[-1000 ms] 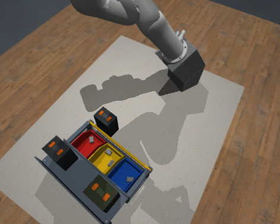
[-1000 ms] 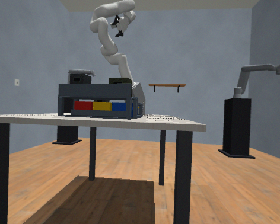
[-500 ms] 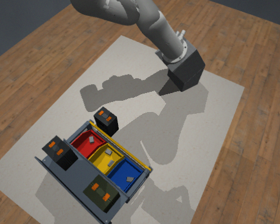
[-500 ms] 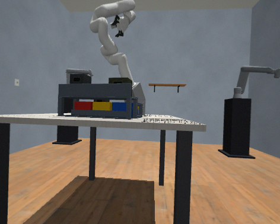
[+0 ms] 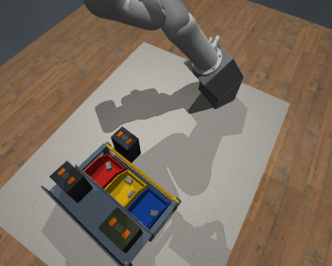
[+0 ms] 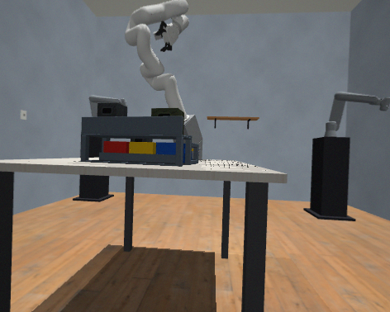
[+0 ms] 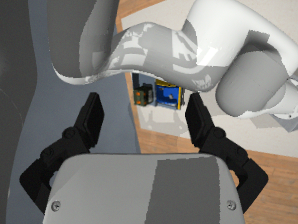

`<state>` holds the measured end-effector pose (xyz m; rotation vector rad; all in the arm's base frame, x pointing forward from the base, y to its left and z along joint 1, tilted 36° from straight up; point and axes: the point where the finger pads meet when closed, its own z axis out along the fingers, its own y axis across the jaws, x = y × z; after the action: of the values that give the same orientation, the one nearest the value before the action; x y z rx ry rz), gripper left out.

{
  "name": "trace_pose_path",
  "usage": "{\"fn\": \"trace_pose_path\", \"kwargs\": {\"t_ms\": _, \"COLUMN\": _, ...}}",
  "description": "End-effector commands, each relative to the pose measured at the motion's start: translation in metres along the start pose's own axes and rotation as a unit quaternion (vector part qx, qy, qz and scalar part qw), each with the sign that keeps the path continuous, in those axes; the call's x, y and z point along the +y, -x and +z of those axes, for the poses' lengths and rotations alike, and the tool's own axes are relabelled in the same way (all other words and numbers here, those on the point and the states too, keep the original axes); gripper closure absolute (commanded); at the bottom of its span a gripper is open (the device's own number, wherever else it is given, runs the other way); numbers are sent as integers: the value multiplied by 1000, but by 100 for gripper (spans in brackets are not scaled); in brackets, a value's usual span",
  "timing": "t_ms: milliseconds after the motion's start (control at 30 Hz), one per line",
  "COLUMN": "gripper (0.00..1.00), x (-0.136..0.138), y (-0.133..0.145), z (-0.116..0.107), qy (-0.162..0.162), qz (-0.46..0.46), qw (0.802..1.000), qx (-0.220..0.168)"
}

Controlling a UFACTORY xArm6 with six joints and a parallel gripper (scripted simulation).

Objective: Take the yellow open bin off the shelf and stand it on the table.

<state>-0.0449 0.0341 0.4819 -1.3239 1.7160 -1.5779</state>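
Observation:
The yellow open bin (image 5: 119,189) (image 6: 142,148) sits in the middle of the grey shelf (image 5: 94,208) (image 6: 131,126), with two small grey parts visible in it. The red bin (image 5: 98,173) (image 6: 116,147) on one side holds a grey part. The blue bin (image 5: 143,207) (image 6: 166,148) on the other side also holds one. All three stand in a row behind the yellow rail. My gripper (image 6: 163,39) (image 7: 144,103) is open and empty, high above the table (image 5: 259,116) (image 6: 230,170) and far from the bins; it is out of frame in the top view.
A black case (image 5: 72,183) (image 6: 112,109) and a dark green case (image 5: 120,230) (image 6: 168,111) stand on the shelf's upper deck, beside the bins in the top view. Another black case (image 5: 126,144) stands by the rail's end near the red bin. My arm's base block (image 5: 221,82) stands at the table's far edge.

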Motion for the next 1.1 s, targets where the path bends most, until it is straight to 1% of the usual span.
{"fn": "trace_pose_path", "kwargs": {"t_ms": 0, "gripper": 0, "x": 10, "y": -48, "z": 8, "qy": -66, "qz": -110, "qw": 992, "qx": -17}}
{"fn": "trace_pose_path", "kwargs": {"t_ms": 167, "gripper": 0, "x": 10, "y": -48, "z": 8, "qy": -66, "qz": -110, "qw": 992, "qx": -17}}
{"fn": "trace_pose_path", "kwargs": {"t_ms": 200, "gripper": 0, "x": 2, "y": -10, "z": 2, "qy": -13, "qz": -22, "qw": 1000, "qx": -4}}
{"fn": "trace_pose_path", "kwargs": {"t_ms": 333, "gripper": 0, "x": 10, "y": -48, "z": 8, "qy": -66, "qz": -110, "qw": 992, "qx": -17}}
{"fn": "trace_pose_path", "kwargs": {"t_ms": 733, "gripper": 0, "x": 10, "y": -48, "z": 8, "qy": -66, "qz": -110, "qw": 992, "qx": -17}}
{"fn": "trace_pose_path", "kwargs": {"t_ms": 767, "gripper": 0, "x": 2, "y": -10, "z": 2, "qy": -13, "qz": -22, "qw": 1000, "qx": -4}}
{"fn": "trace_pose_path", "kwargs": {"t_ms": 900, "gripper": 0, "x": 10, "y": -48, "z": 9, "qy": -66, "qz": -110, "qw": 992, "qx": -17}}
{"fn": "trace_pose_path", "kwargs": {"t_ms": 1067, "gripper": 0, "x": 10, "y": -48, "z": 9, "qy": -66, "qz": -110, "qw": 992, "qx": -17}}
